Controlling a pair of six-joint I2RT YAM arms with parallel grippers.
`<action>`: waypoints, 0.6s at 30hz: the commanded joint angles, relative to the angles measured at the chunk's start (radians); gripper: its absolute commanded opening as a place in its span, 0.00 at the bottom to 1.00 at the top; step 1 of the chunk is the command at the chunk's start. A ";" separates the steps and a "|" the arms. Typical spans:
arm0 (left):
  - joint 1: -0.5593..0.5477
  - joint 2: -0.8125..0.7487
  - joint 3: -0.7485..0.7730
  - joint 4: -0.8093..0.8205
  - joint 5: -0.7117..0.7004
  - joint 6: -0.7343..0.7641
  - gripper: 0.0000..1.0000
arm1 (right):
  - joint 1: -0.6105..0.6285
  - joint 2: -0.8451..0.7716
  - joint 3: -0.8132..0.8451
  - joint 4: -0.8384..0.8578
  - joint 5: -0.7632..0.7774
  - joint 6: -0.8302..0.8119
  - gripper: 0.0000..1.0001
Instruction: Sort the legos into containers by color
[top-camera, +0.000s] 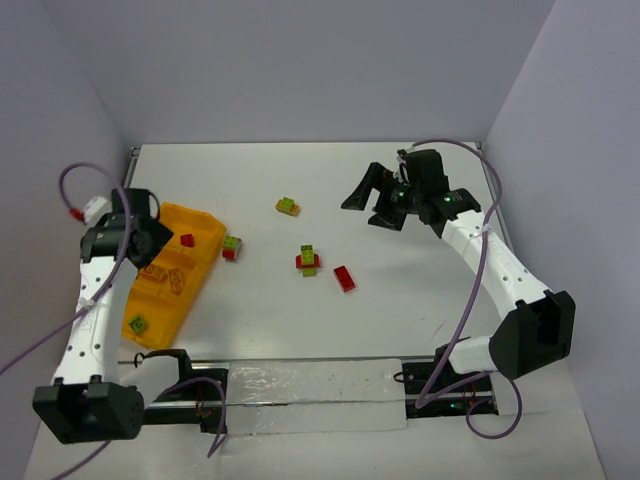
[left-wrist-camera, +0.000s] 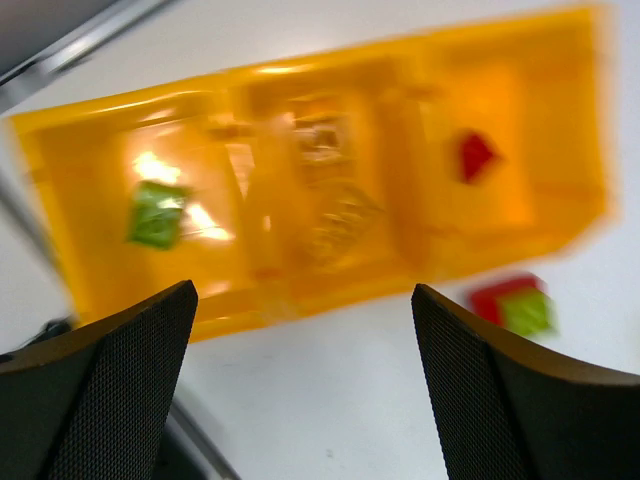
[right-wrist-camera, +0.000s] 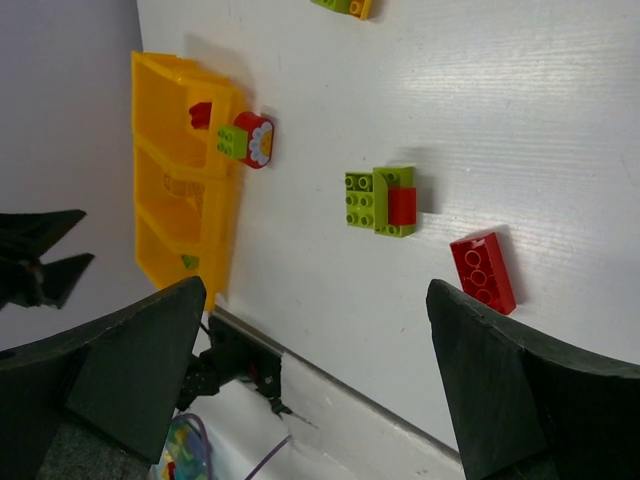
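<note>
The orange-yellow tray (top-camera: 206, 224) of containers lies at the left. Its far compartment holds a red lego (left-wrist-camera: 475, 155), the middle one yellow legos (left-wrist-camera: 340, 215), the near one a lime green lego (left-wrist-camera: 157, 214). A red-and-green clump (top-camera: 232, 247) sits on the table against the tray's right wall. Further right lie a yellow-green lego (top-camera: 288, 206), a green-red clump (right-wrist-camera: 382, 198) and a single red lego (right-wrist-camera: 483, 272). My left gripper (left-wrist-camera: 303, 300) hangs open and empty over the tray's edge. Raised at the back right, my right gripper (right-wrist-camera: 316, 290) is open and empty.
White walls close in the table (top-camera: 420, 320) on three sides. A metal rail (top-camera: 300, 365) with cables runs along the near edge between the arm bases. The left arm (top-camera: 95, 300) leans over the tray's left side.
</note>
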 joint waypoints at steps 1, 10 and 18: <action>-0.284 0.140 0.157 0.088 0.022 0.094 0.95 | 0.007 0.009 0.057 -0.014 0.058 -0.058 0.99; -0.564 0.449 0.314 0.177 0.145 0.168 0.95 | 0.009 -0.063 -0.001 -0.078 0.226 -0.133 0.99; -0.637 0.582 0.372 0.288 0.290 0.206 0.96 | 0.007 -0.114 -0.101 -0.028 0.325 -0.184 1.00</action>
